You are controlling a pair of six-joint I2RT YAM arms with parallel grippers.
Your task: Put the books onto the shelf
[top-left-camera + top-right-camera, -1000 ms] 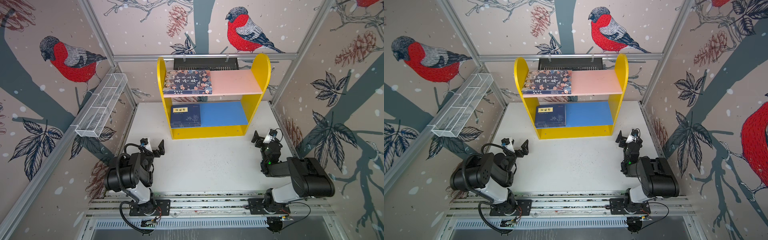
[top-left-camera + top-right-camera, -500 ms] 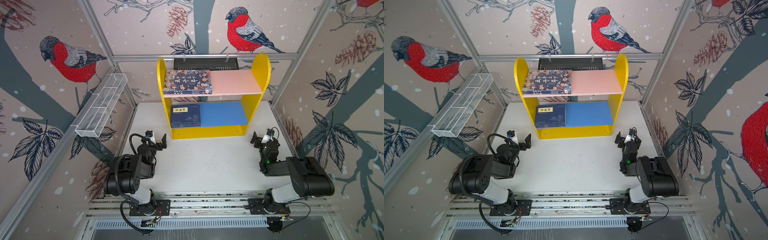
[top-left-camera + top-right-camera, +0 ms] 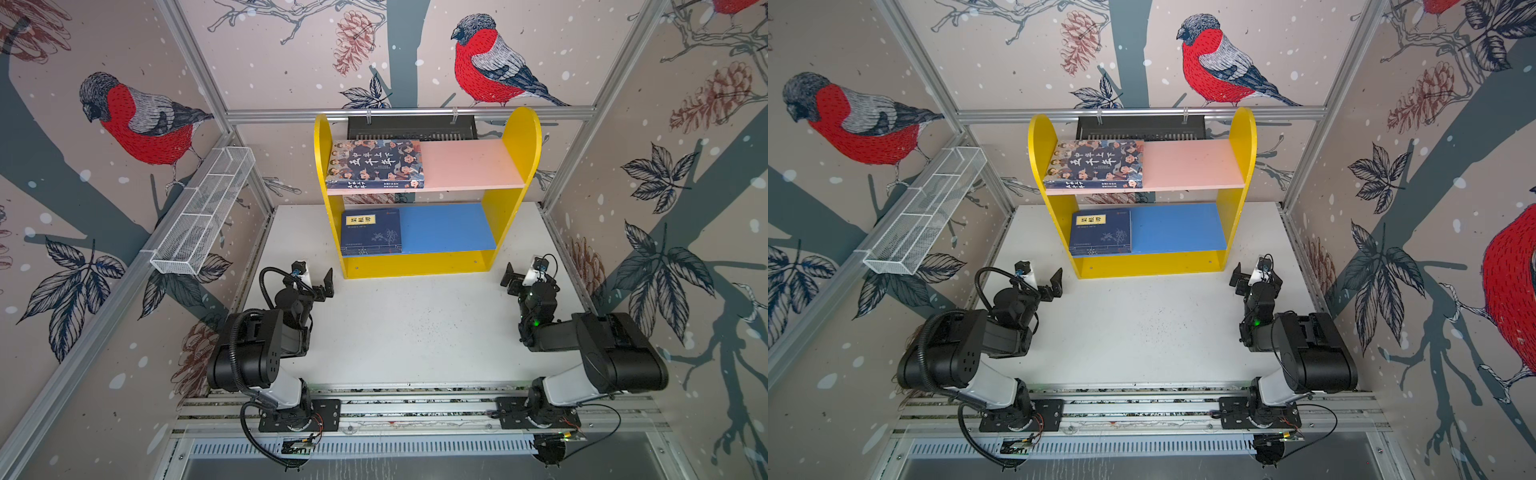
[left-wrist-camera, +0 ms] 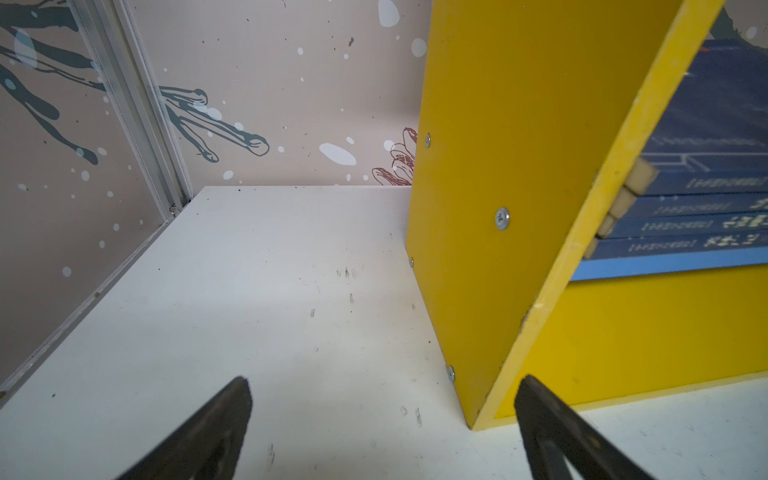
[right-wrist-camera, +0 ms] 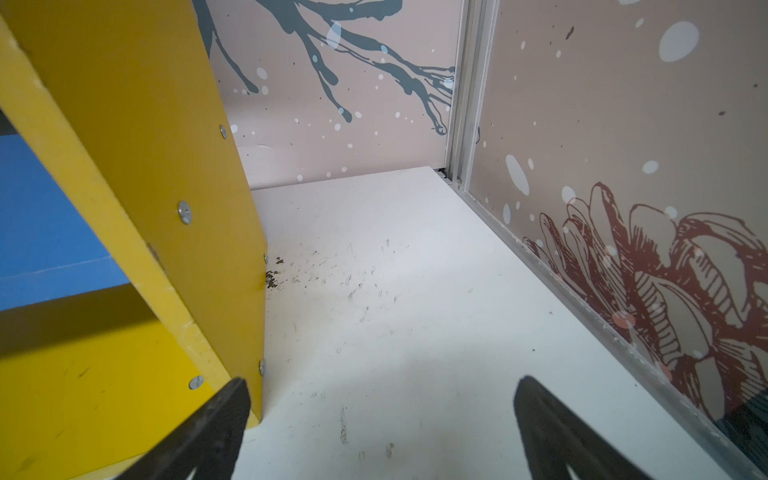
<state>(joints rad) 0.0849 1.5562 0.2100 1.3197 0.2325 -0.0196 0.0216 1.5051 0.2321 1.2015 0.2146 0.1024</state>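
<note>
While left claw (image 4: 383, 386) & right claw (image 5: 382, 382) gape empty, navy books (image 4: 706, 216) on shelf (image 4: 498, 124) look approx 4 deep, spines blurred.

The shelf (image 3: 521, 137) has yellow sides, a pink upper board, a blue lower one. Its navy books (image 3: 371, 231) show a yellow label.

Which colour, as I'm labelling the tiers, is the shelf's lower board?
The lower board is plain blue, shown best in a top view.
</note>
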